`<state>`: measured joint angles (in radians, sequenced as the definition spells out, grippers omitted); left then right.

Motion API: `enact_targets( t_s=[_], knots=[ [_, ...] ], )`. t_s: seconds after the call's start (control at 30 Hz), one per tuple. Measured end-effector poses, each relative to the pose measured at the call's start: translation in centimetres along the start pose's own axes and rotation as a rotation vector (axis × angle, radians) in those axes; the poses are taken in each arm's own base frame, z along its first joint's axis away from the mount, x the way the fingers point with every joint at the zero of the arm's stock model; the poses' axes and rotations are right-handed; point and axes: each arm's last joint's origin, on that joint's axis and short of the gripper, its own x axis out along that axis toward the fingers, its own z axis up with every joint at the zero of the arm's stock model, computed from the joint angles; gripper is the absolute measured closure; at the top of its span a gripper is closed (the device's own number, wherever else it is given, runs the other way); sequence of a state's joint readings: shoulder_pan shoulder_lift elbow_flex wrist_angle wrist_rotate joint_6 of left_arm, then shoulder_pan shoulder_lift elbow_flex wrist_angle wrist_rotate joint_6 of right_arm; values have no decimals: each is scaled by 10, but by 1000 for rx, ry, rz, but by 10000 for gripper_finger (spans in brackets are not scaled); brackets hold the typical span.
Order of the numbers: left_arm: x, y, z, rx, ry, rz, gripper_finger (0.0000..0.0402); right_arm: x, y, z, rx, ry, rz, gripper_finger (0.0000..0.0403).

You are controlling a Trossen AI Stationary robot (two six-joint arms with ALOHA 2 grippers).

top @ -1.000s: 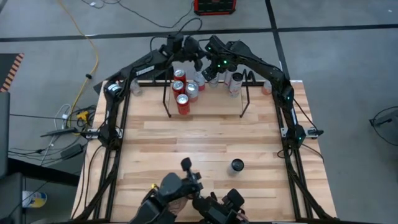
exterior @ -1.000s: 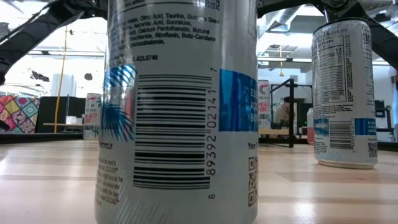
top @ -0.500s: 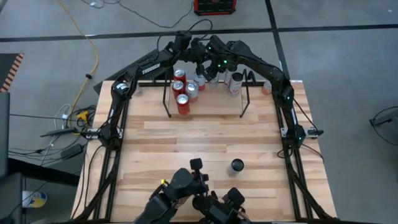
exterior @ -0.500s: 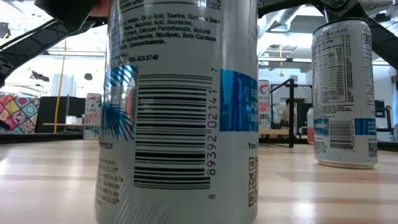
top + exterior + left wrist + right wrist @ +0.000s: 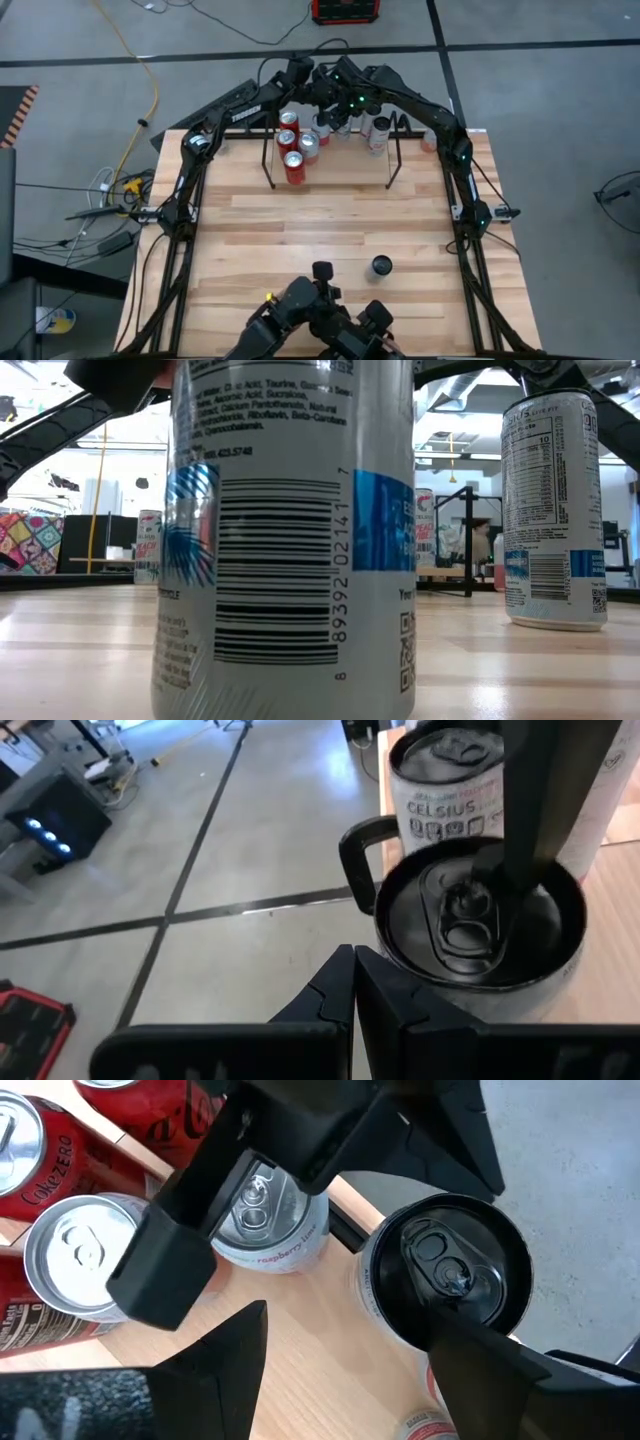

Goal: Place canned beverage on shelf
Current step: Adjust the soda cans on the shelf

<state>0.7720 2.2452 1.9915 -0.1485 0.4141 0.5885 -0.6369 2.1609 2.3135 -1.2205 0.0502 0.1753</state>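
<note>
Closed left gripper [image 5: 352,982] has shifted rightward above wooden table [image 5: 300,225]; right gripper [image 5: 350,1380] gapes.

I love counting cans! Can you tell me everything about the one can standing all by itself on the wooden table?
The lone can has a round black top, and a pale rim shows around it. It looks like metal. It stands upright on the light wooden table, towards the right side, well apart from the shelf and the cans grouped there. Seen from above, only the table touches it. Its label cannot be seen from above.
</note>
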Motion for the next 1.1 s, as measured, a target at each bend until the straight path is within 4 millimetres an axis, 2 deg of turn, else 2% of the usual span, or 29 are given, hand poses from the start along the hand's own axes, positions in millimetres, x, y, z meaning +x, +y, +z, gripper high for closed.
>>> enact_targets(
  t_s=[1.1],
  knots=[
    [-1, -4, -2, -10, -4, -77, 401, 0, -6, 1, -1, 0, -6, 138]
  ],
)
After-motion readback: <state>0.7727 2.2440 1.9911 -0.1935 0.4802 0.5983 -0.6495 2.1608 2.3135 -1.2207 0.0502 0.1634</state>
